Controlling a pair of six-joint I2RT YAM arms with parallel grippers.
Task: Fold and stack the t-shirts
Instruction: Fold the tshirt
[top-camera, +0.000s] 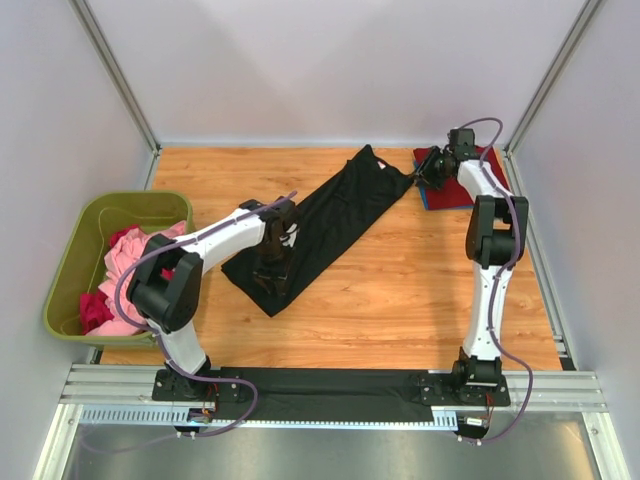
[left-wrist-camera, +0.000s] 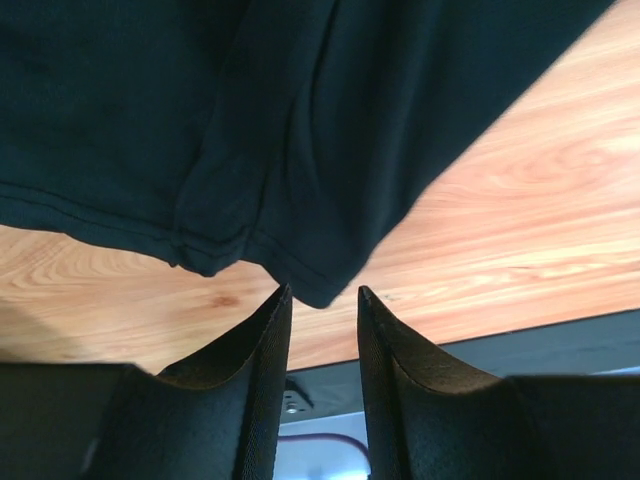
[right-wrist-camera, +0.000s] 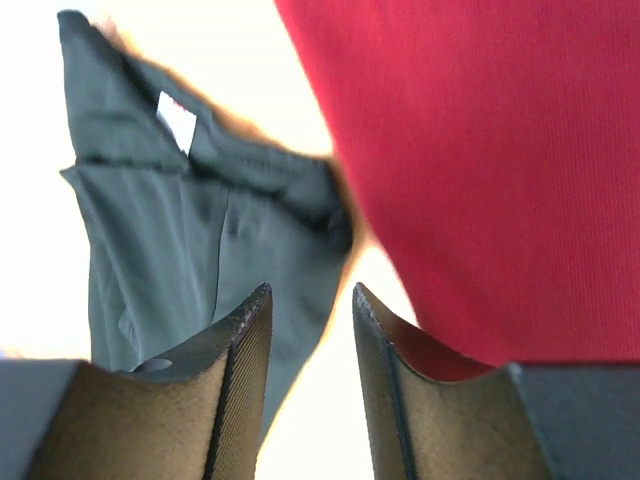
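Note:
A black t-shirt (top-camera: 325, 225) lies folded lengthwise in a long diagonal strip across the wooden table. My left gripper (top-camera: 273, 275) hovers over its near lower end, open and empty; in the left wrist view the shirt's hem corner (left-wrist-camera: 310, 285) sits just beyond the fingertips of my left gripper (left-wrist-camera: 322, 295). My right gripper (top-camera: 425, 177) is open and empty at the shirt's collar end; the right wrist view shows my right gripper (right-wrist-camera: 310, 300), the collar with a white neck label (right-wrist-camera: 178, 120) and a dark red folded shirt (right-wrist-camera: 500, 150). That red shirt (top-camera: 440, 160) rests on a blue one (top-camera: 445, 198) at the back right.
An olive-green plastic bin (top-camera: 85, 235) at the left edge holds pink (top-camera: 130, 260) and magenta (top-camera: 95, 310) shirts. White walls enclose the table. A black strip and metal rail (top-camera: 330, 385) run along the near edge by the arm bases.

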